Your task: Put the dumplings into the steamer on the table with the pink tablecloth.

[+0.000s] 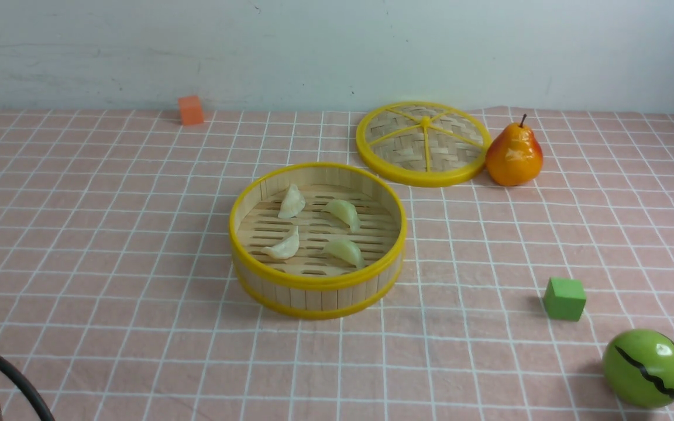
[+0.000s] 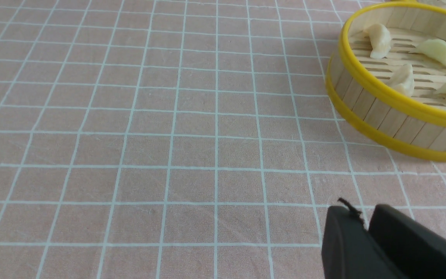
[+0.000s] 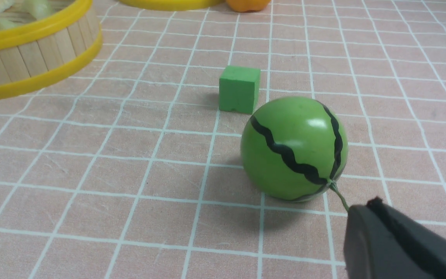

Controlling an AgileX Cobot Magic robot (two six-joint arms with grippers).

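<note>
Four pale dumplings [image 1: 292, 202] sit in the round bamboo steamer [image 1: 313, 282]. Only the front view shows the orange cube [image 1: 191, 110], at eleven o'clock. The left gripper [image 2: 366, 230] is partly open and the right gripper [image 3: 372, 211] is pinched closed.

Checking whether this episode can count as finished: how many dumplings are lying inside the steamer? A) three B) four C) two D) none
B: the front view shows four dumplings lying apart from one another on the slatted floor of the steamer.
</note>
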